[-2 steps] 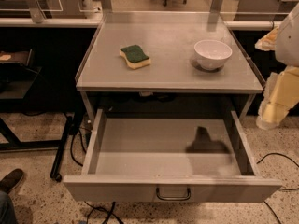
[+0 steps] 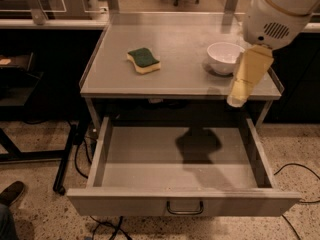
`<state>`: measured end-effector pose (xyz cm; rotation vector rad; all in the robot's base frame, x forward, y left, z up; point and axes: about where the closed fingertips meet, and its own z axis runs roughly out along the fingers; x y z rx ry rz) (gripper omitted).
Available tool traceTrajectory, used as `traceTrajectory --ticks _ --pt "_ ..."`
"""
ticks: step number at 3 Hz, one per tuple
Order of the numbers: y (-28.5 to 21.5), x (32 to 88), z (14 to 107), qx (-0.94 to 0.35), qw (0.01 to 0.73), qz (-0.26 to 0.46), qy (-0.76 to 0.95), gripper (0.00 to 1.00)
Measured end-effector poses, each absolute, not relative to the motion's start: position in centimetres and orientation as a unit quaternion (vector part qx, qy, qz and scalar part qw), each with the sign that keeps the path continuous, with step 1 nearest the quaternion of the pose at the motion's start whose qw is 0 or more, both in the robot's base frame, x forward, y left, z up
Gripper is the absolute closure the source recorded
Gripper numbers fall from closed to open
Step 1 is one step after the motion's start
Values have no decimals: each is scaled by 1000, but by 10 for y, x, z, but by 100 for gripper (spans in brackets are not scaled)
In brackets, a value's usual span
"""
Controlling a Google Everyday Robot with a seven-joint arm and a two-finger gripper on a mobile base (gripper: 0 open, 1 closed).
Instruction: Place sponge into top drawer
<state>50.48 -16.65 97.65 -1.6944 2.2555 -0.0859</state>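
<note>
The sponge, pale yellow with a dark green top, lies on the grey tabletop at its left middle. The top drawer is pulled fully open below the tabletop, and its inside shows nothing but the arm's shadow. Its loop handle sits at the centre of the front panel. My gripper hangs from the white arm at the right, over the tabletop's front right edge, pointing down. It is well to the right of the sponge and holds nothing that I can see.
A white bowl stands on the tabletop at the right, just behind the gripper. Cables lie on the speckled floor beside the table legs. A dark bench frame stands at the left. A shoe shows at bottom left.
The arm has swung left from the right edge, so the gripper now hangs over the table's front right edge. The sponge and the bowl stay in place.
</note>
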Motion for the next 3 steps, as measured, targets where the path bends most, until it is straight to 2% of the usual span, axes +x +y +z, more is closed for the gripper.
traceTrajectory --ticks 1,3 --pt "-170 502 976 -591 162 -33 789 0" --pt "-127 573 954 -573 178 3 800 0"
